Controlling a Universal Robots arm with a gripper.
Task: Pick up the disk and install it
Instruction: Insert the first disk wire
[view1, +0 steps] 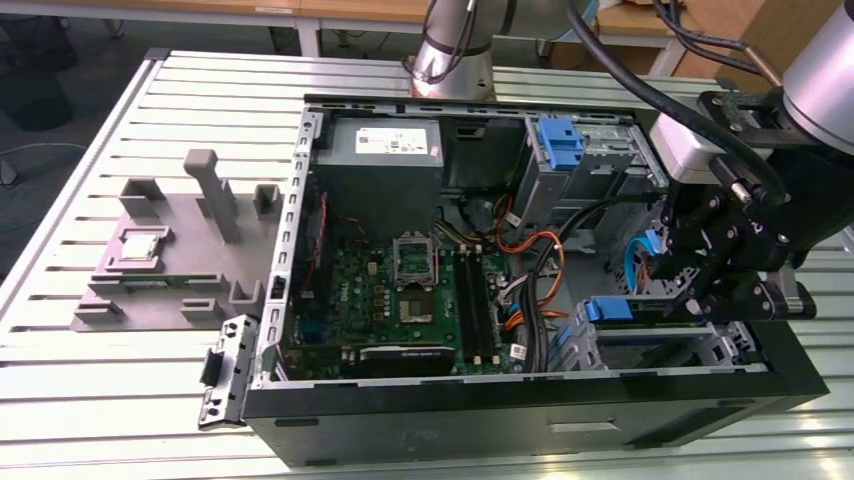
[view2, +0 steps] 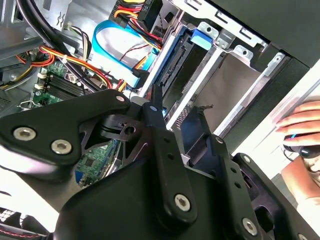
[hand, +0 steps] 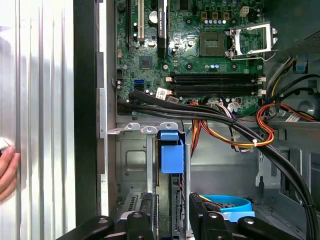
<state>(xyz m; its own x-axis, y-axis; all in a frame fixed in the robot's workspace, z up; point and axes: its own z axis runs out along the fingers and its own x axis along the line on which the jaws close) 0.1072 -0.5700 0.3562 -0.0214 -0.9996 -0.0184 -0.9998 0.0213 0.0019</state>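
Note:
The disk (view1: 617, 310) stands on edge in the lower drive bay of the open computer case (view1: 534, 400), at the exterior view's right. Its bright blue bracket tab (hand: 171, 152) sits between the bay's silver rails. In the second wrist view the disk (view2: 175, 60) runs down into the slot, dark connector side showing. My black gripper (view1: 683, 300) hangs over that bay. Its fingers (hand: 142, 225) stand apart with a clear gap between them, so the gripper (hand: 172, 220) looks open. Both thin fingertips are clear of the blue bracket.
Orange and black cables (hand: 235, 130) cross beside the bay, next to a light-blue ribbon cable (view2: 115, 50). The green motherboard (view1: 400, 290) fills the case's middle. A second blue bracket (view1: 561, 140) sits in the upper bay. A person's hand (view2: 300, 125) rests beside the case. A processor chip (view1: 140, 245) lies on a grey fixture.

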